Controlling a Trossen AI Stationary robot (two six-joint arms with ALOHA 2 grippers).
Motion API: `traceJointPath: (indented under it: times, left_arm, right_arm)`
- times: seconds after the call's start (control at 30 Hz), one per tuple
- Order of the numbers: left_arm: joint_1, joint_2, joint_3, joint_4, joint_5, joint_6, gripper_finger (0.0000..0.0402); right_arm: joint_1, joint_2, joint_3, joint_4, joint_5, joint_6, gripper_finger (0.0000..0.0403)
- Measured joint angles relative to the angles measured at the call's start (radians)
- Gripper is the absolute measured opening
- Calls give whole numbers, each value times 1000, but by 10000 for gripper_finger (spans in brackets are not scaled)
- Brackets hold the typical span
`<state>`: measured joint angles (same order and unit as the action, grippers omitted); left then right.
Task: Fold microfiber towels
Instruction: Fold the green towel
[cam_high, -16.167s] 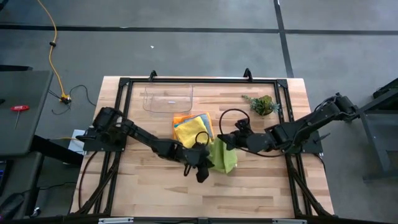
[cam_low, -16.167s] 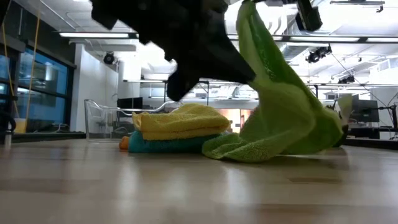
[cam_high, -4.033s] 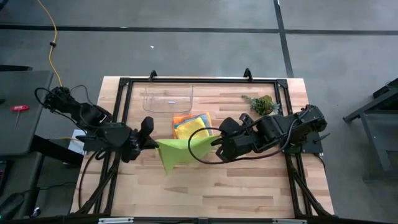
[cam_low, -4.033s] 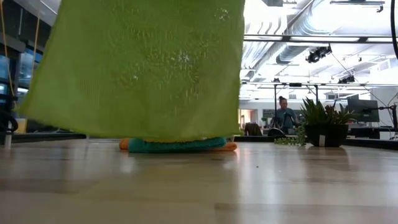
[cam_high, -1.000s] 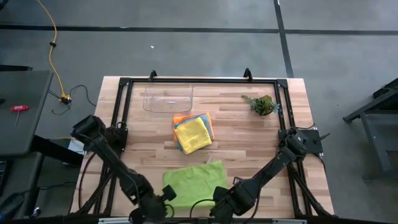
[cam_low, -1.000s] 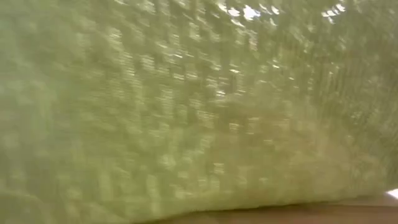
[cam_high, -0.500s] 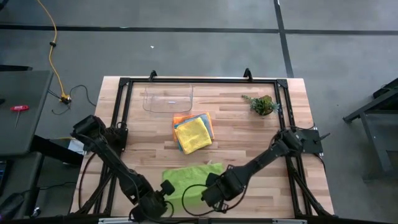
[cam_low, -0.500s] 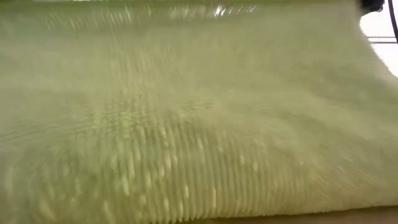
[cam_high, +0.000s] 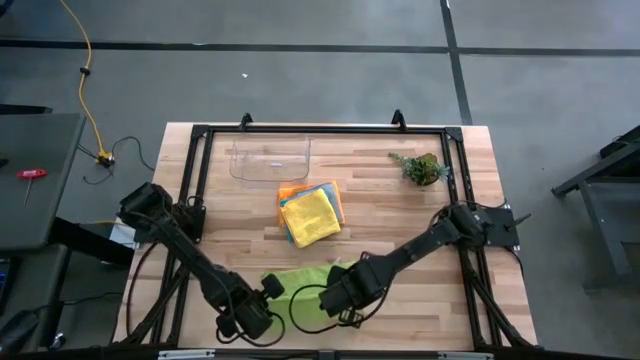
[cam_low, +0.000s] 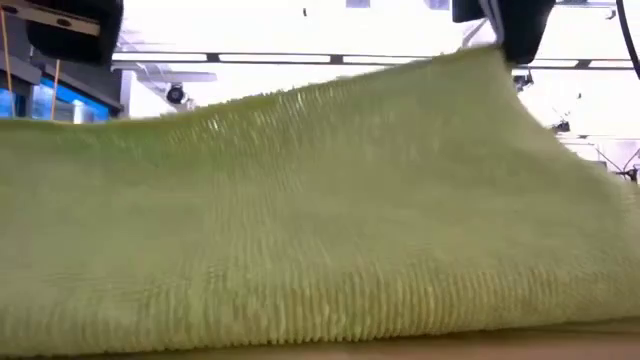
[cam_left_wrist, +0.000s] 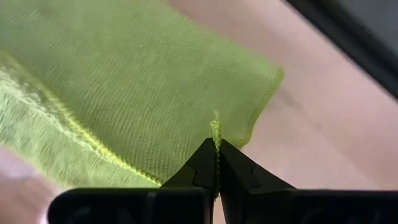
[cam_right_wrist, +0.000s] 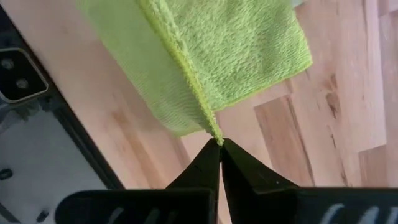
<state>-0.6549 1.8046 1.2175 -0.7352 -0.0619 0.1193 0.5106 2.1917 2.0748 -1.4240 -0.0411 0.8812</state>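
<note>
The lime green towel (cam_high: 300, 285) is held at the near edge of the table (cam_high: 400, 215), in front of the stack of remaining towels (cam_high: 310, 210), which is left untouched mid-table with the yellow one on top and orange and teal edges showing beneath. The left gripper (cam_left_wrist: 216, 177) is clamped fully closed on one near corner of the green towel; a thin strip of hem is seen pinched between its tips in the left wrist view. The right gripper (cam_right_wrist: 219, 152) is likewise closed tight on the other near corner, the hem running straight into its tips. Both corners are lifted off the wood, so in the low view the cloth is raised as a sloped sheet, while the far edge is left lying on the table. That far edge is probably kept down as an anchor, so the lifted edge can be carried over it for a half fold. Pinching at the two corners keeps the edge taut and square between the arms. Judged stage: first fold under way, not yet laid down. The clear tray (cam_high: 270, 157) and plant sprig (cam_high: 420, 168) are set at the far side, well apart from the work.
</note>
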Motion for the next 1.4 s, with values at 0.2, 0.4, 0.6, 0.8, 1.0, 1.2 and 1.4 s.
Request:
traceJointPath:
  times: [0.2,0.4,0.6,0.8,1.0,1.2,1.4]
  left_arm:
    - [15,0,0,-52,-30,0,0]
    - [44,0,0,-58,-32,10,0]
    - [79,0,-10,-66,-29,51,0]
    - [106,0,-10,-68,-29,42,0]
    - [136,5,-16,-89,-25,41,0]
    - [167,5,-88,-71,-25,41,0]
    - [170,6,-110,-44,-37,41,0]
  right_arm:
    - [-36,-1,-129,68,-71,-7,0]
    - [-40,-1,-196,118,-84,10,0]
    - [-57,0,-238,168,-87,35,0]
    - [-78,0,-260,171,-72,35,0]
    - [-100,0,-260,172,-56,25,0]
    - [-106,0,-260,171,-46,17,0]
    - [-105,0,-259,168,-41,32,0]
